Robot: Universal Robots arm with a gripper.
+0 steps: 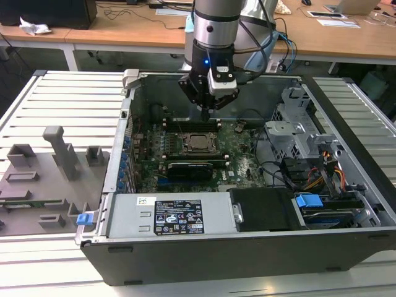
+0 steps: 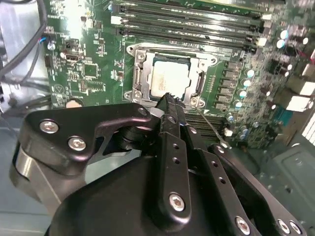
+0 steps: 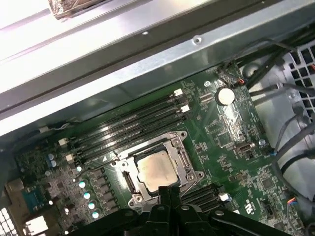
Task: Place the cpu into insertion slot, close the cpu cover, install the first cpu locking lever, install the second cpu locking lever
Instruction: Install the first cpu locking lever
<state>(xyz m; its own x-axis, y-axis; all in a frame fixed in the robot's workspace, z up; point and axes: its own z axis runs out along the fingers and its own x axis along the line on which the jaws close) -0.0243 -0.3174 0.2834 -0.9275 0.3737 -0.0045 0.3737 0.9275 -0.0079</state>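
The cpu (image 2: 170, 78) lies flat in the insertion slot (image 2: 139, 83) on the green board, its pale metal top showing in both wrist views (image 3: 155, 169). The silver cpu cover (image 2: 197, 63) lies down around it, framing the chip (image 3: 181, 158). A thin wire lever (image 2: 210, 127) sticks out from one socket corner at an angle. My gripper (image 2: 167, 100) hangs just above the socket's edge, fingers shut together with nothing between them. In the exterior view the gripper (image 1: 207, 113) hovers over the cpu (image 1: 199, 142) inside the open computer case.
Long black memory slots (image 3: 133, 120) run beside the socket. A black card (image 1: 192, 168) sits in front of it. The case wall (image 1: 117, 154), drive cages (image 1: 297, 133) and cables (image 1: 309, 173) surround the board. A grey fixture tray (image 1: 43, 173) lies at the exterior view's left.
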